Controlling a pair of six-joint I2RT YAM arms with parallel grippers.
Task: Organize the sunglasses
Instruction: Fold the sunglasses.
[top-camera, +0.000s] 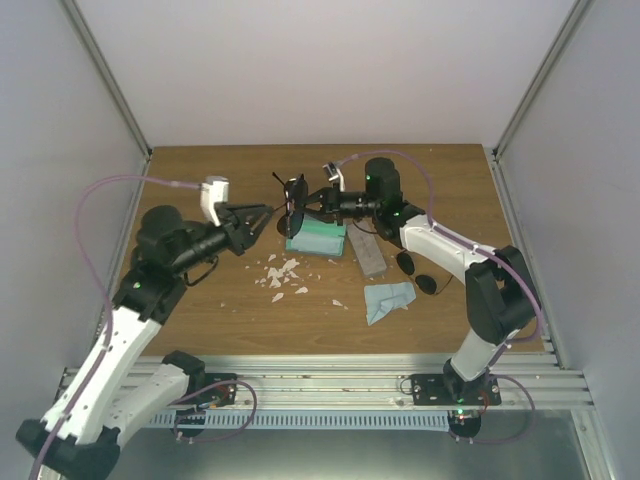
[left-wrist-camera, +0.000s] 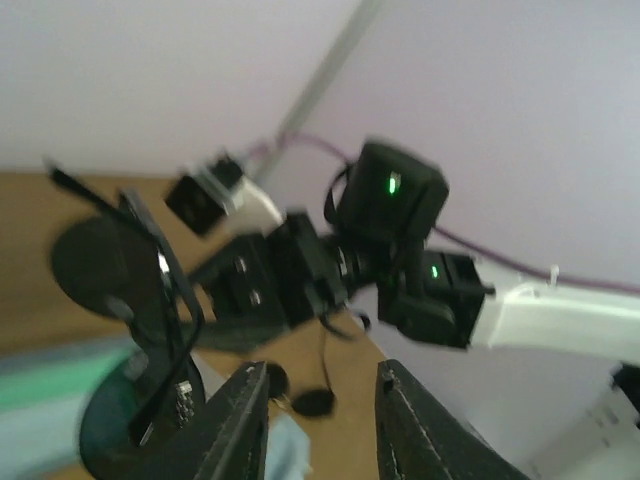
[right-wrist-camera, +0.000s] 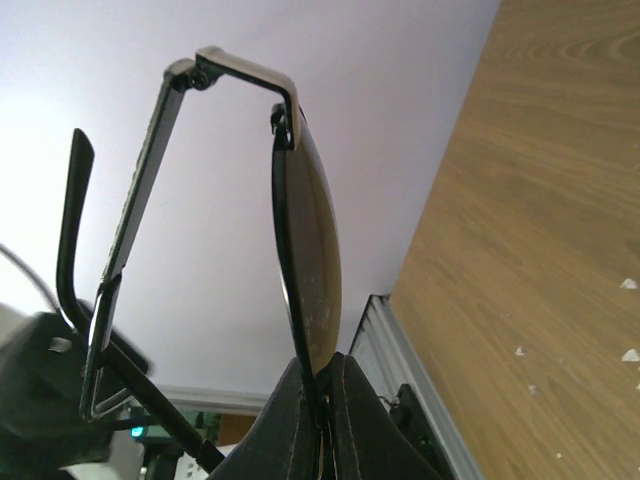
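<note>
My right gripper (top-camera: 306, 208) is shut on one pair of sunglasses (top-camera: 292, 203) and holds it upright in the air above the open green-lined case (top-camera: 316, 238). In the right wrist view the fingers (right-wrist-camera: 300, 420) pinch the rim of a dark lens (right-wrist-camera: 312, 270), with the temples unfolded. My left gripper (top-camera: 262, 218) is open and empty, just left of the held pair. In the left wrist view this pair (left-wrist-camera: 130, 300) is left of the open fingers (left-wrist-camera: 238, 420). A second dark-lensed pair (top-camera: 418, 273) lies on the table at the right and also shows in the left wrist view (left-wrist-camera: 303, 401).
A grey case part (top-camera: 367, 250) lies right of the green-lined case. A light-blue cloth (top-camera: 388, 300) lies near the front right. Small white scraps (top-camera: 280, 272) are scattered mid-table. Grey walls enclose the wooden table (top-camera: 200, 180).
</note>
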